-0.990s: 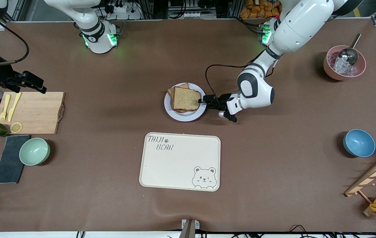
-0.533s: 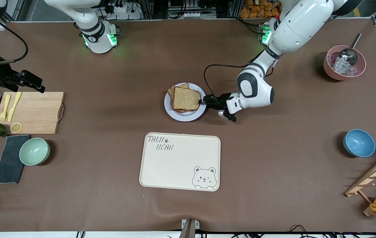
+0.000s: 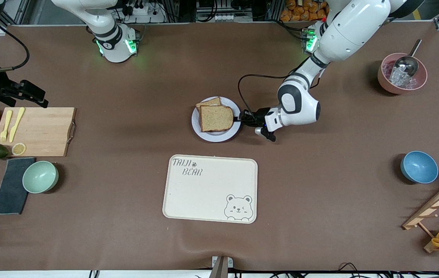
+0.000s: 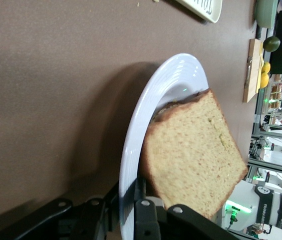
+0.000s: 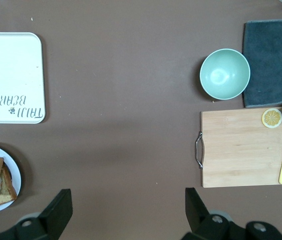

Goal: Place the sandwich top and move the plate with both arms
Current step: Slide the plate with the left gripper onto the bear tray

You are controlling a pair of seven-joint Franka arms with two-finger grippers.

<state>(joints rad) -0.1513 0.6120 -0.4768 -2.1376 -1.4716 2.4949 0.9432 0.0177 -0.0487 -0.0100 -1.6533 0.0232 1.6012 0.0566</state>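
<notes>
Two words, "TAIJI BEAR", on the cream tray point(image 3: 210, 189).

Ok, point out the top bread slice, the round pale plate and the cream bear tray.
brown wholemeal bread slice point(image 3: 215, 117): front view, middle of its top face.
round pale lavender-white plate point(image 3: 216, 136): front view, bare rim nearest the camera.
rectangular cream bear tray point(image 3: 208, 193): front view, blank middle.

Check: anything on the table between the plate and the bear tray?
Nothing: the front view shows only bare brown table between the plate and the bear tray, which lies nearer the front camera.
</notes>
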